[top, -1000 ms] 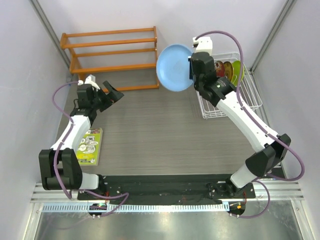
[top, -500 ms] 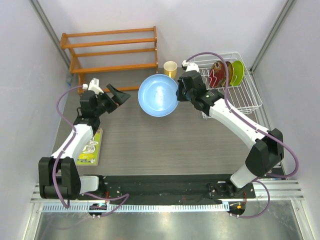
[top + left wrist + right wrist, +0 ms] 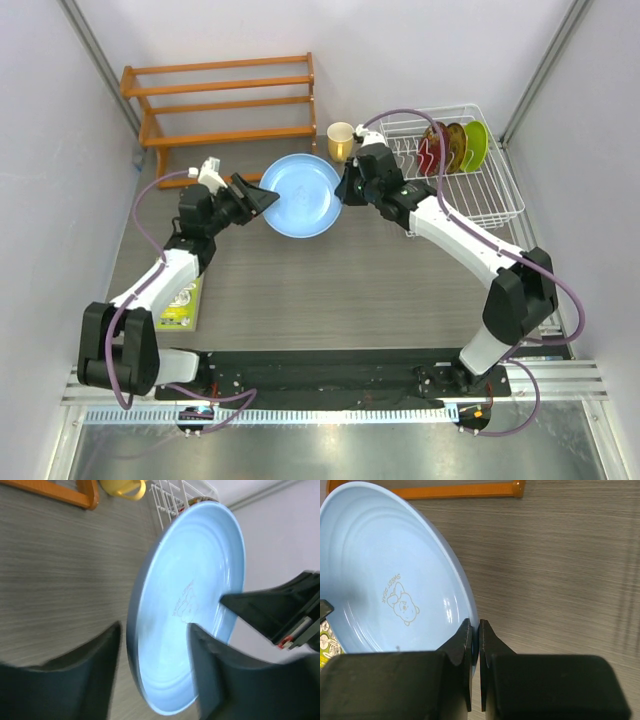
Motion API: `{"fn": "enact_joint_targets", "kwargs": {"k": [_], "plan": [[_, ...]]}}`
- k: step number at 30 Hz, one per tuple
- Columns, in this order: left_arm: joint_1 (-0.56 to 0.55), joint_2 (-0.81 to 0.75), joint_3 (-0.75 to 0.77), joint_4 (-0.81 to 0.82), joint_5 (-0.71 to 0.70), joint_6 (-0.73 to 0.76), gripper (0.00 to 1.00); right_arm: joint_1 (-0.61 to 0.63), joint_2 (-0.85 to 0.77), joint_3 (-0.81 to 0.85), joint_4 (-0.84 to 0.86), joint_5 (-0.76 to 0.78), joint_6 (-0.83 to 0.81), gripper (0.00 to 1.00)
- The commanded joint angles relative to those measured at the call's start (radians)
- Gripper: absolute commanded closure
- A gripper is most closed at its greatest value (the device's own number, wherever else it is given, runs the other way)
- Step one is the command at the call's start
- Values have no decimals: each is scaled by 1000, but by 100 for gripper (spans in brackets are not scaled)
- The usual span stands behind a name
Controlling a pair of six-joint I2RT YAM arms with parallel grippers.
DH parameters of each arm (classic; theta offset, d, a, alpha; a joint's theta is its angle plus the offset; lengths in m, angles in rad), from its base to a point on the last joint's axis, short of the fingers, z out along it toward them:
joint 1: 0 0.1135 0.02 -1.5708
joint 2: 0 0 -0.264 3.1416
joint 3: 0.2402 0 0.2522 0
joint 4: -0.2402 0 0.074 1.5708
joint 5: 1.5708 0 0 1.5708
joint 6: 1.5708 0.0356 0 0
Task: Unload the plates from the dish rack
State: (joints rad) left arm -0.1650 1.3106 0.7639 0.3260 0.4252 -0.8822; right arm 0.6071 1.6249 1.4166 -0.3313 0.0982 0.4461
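A large light blue plate [image 3: 300, 195] hangs tilted over the middle of the table. My right gripper [image 3: 345, 187] is shut on its right rim, and the pads [image 3: 466, 635] pinch the edge of the plate [image 3: 385, 580]. My left gripper [image 3: 267, 200] straddles the opposite rim. In the left wrist view the plate [image 3: 190, 600] passes between the fingers [image 3: 100, 670] with gaps still showing, so that gripper [image 3: 152, 650] is open. The white wire dish rack [image 3: 492, 195] at the back right holds red patterned [image 3: 432, 150], yellow-brown [image 3: 455, 145] and lime green [image 3: 476, 143] plates upright.
A yellow cup [image 3: 340, 138] stands just left of the rack, behind the blue plate. An orange wooden shelf rack [image 3: 225, 110] fills the back left. A green booklet [image 3: 180, 295] lies by the left arm. Grey walls close in both sides.
My right arm carried the blue plate from beside the rack left and down to mid-table. My left gripper swung right to meet it, and its jaws narrowed around the rim.
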Motion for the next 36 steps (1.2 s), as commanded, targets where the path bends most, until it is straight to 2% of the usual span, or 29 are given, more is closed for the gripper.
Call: {"fn": "enact_joint_targets", "kwargs": {"k": [1, 2, 5, 6, 8, 9, 10, 15, 17, 19, 26, 33, 36], "plan": [[-16, 22, 22, 52, 6, 12, 58, 5, -25, 19, 84, -25, 29, 99], [-16, 24, 23, 36, -3, 22, 76, 5, -28, 19, 84, -15, 28, 99], [-16, 21, 21, -22, -49, 58, 100, 3, -43, 24, 81, -8, 14, 98], [-16, 19, 20, -33, -58, 75, 100, 5, -45, 25, 80, -5, 8, 95], [-16, 12, 23, -73, -95, 91, 100, 3, -51, 30, 69, 20, -1, 72], [-16, 12, 26, -87, -106, 98, 100, 3, -54, 31, 54, 34, -20, 55], [-16, 10, 29, -116, -115, 117, 100, 3, -56, 39, 40, 94, -30, 29], [-16, 19, 49, -264, -213, 183, 100, -18, -79, 62, -57, 352, -127, 11], [-16, 29, 45, -283, -227, 195, 100, -39, -77, 80, -74, 444, -187, 9], [-16, 48, 34, -303, -241, 200, 100, -85, -65, 106, -95, 471, -210, 8], [-16, 119, 25, -387, -356, 224, 100, -285, 29, 171, -107, 442, -227, 8], [-16, 170, 21, -429, -473, 233, 100, -371, 188, 309, -101, 420, -286, 9], [-16, 188, 37, -476, -537, 242, 89, -386, 274, 384, -107, 429, -311, 9]]}}
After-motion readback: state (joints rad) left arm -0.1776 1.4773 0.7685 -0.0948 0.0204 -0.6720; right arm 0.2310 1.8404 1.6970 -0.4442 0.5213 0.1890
